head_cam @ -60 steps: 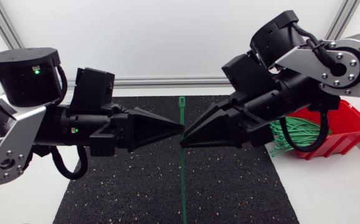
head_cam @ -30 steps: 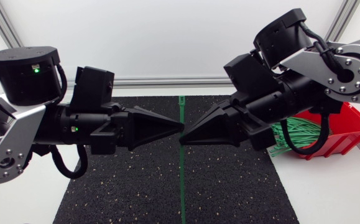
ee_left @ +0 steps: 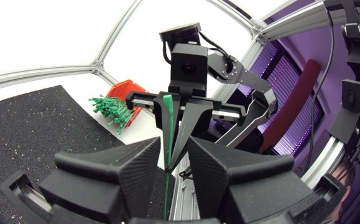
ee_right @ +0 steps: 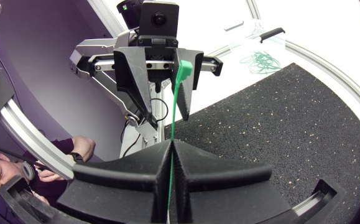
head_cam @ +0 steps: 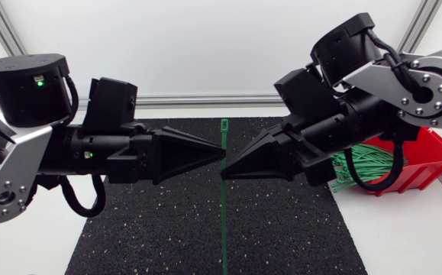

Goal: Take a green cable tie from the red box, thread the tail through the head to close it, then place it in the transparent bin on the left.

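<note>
Over speckled matting (head_cam: 144, 229), right jaws pinch a thin green cable tie (head_cam: 224, 214); left jaws gape slightly around it.

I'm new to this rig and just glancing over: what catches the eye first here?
The left gripper and right gripper meet almost tip to tip above the black mat, a long straight green cable tie at their tips. Right of the mat, a red box holds a bundle of green ties.

Black speckled mat (head_cam: 152, 229), perhaps rubber, on table (head_cam: 404, 237)
</note>
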Robot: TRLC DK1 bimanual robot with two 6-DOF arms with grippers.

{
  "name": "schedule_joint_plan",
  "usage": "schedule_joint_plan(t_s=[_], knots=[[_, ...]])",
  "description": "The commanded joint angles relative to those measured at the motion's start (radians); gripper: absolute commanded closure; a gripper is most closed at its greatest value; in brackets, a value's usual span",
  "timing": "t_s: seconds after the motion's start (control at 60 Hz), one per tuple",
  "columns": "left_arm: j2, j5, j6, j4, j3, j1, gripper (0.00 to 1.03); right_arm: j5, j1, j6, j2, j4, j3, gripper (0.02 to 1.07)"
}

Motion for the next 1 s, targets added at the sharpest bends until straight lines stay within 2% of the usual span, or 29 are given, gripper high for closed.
schedule_joint_plan(t_s=[0.0, 0.467, 0.567, 0.733, 0.783, 0.983], knots=[[-0.014, 0.009, -0.028, 0.015, 0.042, 0.007, 0.60, 0.004, 0.011, 0.019, -0.013, 0.000, -0.029, 1.01], [0.003, 0.009, -0.031, 0.029, 0.045, 0.010, 0.62, 0.004, 0.024, 0.027, -0.011, 0.000, -0.032, 1.01], [0.003, 0.007, -0.031, 0.030, 0.044, 0.010, 0.74, 0.004, 0.021, 0.027, -0.011, 0.000, -0.034, 1.01], [0.005, 0.006, -0.031, 0.030, 0.042, 0.009, 0.75, 0.010, 0.018, 0.027, -0.014, 0.003, -0.035, 1.01], [0.006, 0.004, -0.031, 0.030, 0.041, 0.006, 0.80, 0.010, 0.018, 0.028, -0.016, 0.003, -0.034, 1.01], [0.006, -0.001, -0.031, 0.030, 0.035, 0.000, 0.80, 0.012, 0.009, 0.028, -0.017, 0.010, -0.032, 1.01]])
